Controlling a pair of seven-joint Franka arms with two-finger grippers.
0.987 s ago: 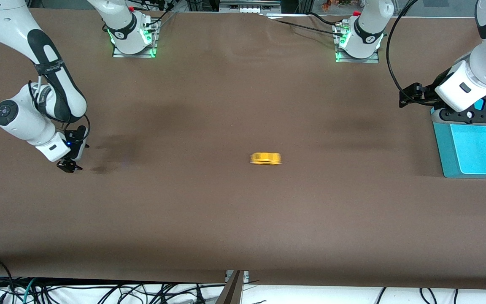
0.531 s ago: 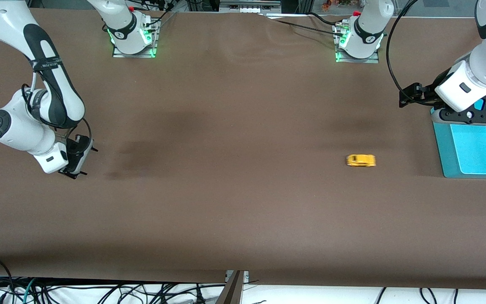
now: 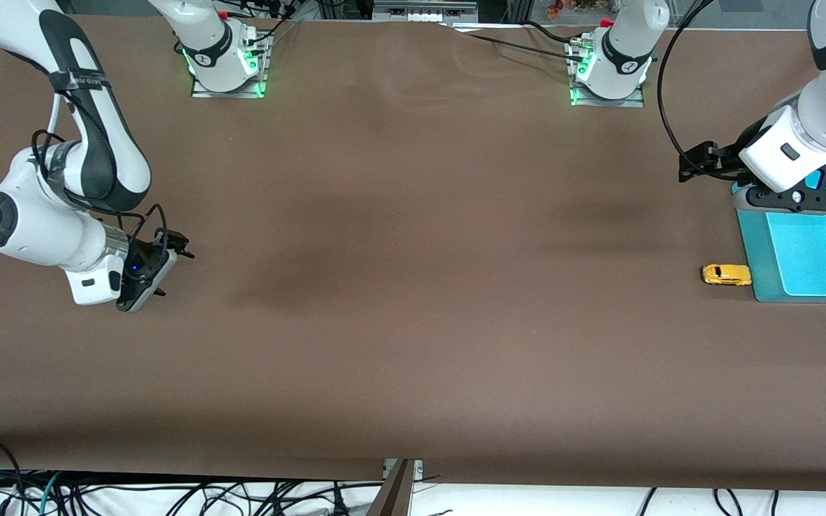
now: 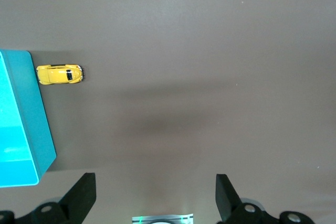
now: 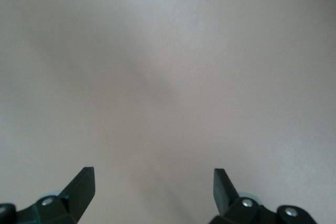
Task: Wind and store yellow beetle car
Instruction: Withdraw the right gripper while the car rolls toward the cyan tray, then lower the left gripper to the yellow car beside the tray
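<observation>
Yellow beetle car (image 3: 726, 274) sits on the brown counter (image 3: 413, 344), at the right of the front frame, a little below mid-height. Its nose end is just beside the outer wall of the teal bin (image 3: 756, 276); whether they touch cannot be told from the front view. In the left wrist view the car (image 4: 60, 74) shows upright on its wheels, end-on to the bin wall (image 4: 32, 119), outside it. Not stored yet.

Left claw (image 3: 791, 197): at the right edge of the frame, hanging over the bin's upper rim, above the car in the frame. Fingers spread wide, nothing between them, as its wrist view shows both fingertips (image 4: 84, 195) well apart over bare counter. My reading: it is stationed by the bin so that the pickup and the drop are a short move.

Right claw (image 3: 142, 276): at the left of the frame, some way above bare counter, well apart from the car. Fingers spread in its wrist view (image 5: 152, 190), holding nothing; only cloth in sight. This arm appears to be moving.

Judgement: the winding part looks done with, since the car stands free at the bin end of the counter. What is left is the grasp and the lift into the bin. The car is small and lies close to the wall, so a pinch across its sides seems likelier to clear the wall than one along its length. Risk: a nudge could set it rolling.
</observation>
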